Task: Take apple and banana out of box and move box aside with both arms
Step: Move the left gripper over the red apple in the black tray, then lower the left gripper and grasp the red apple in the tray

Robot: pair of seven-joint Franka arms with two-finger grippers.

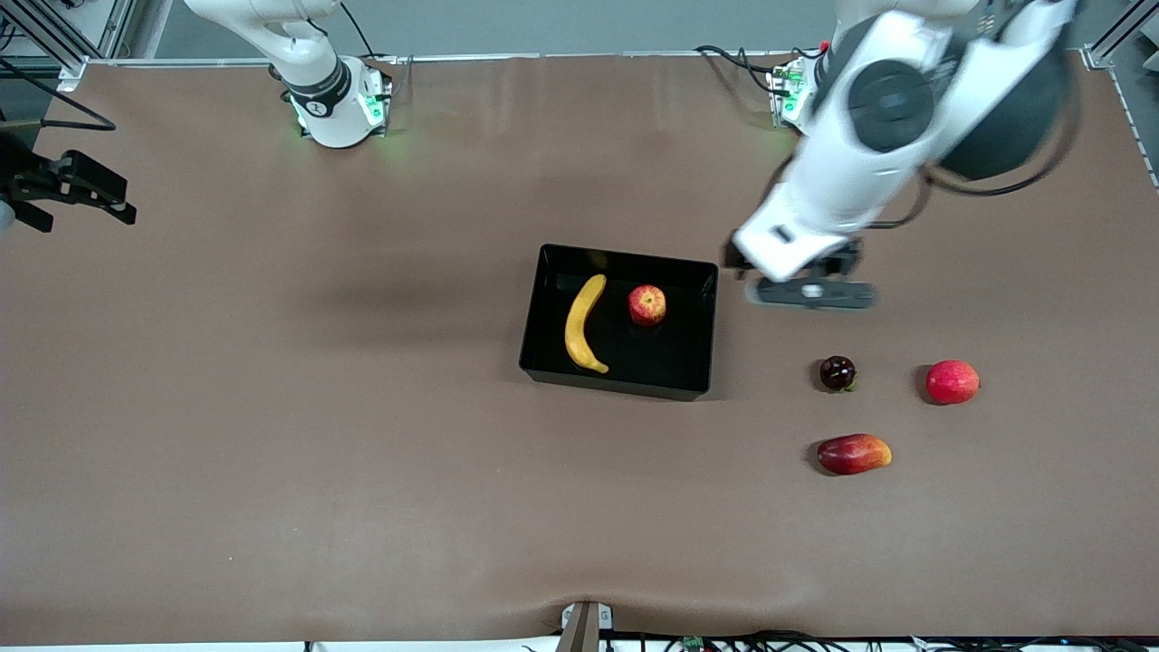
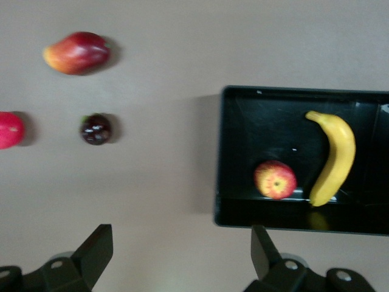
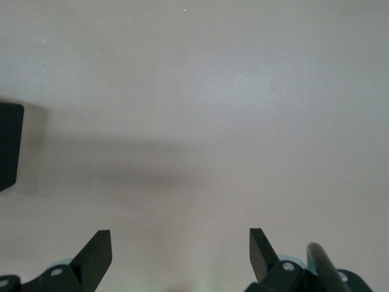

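Nearest my front camera I see a red-yellow mango (image 1: 854,454) on the tabletop (image 1: 272,471), with a dark plum (image 1: 838,372) and a red peach (image 1: 953,381) just farther off. The box (image 1: 693,272) sits mid-table holding the banana (image 1: 584,323) and apple (image 1: 647,304). My left hand (image 1: 812,292) hovers beside the box, fingers apart. My right hand (image 3: 180,258) waits over bare tabletop, fingers apart.

- The right gripper (image 3: 180,255) hangs over bare brown table (image 3: 231,109), its two black fingers (image 3: 94,255) spread wide apart with nothing between them.
- A soft shadow lies across the table surface.
- A corner of the black box (image 3: 9,143) shows at one edge of the view.
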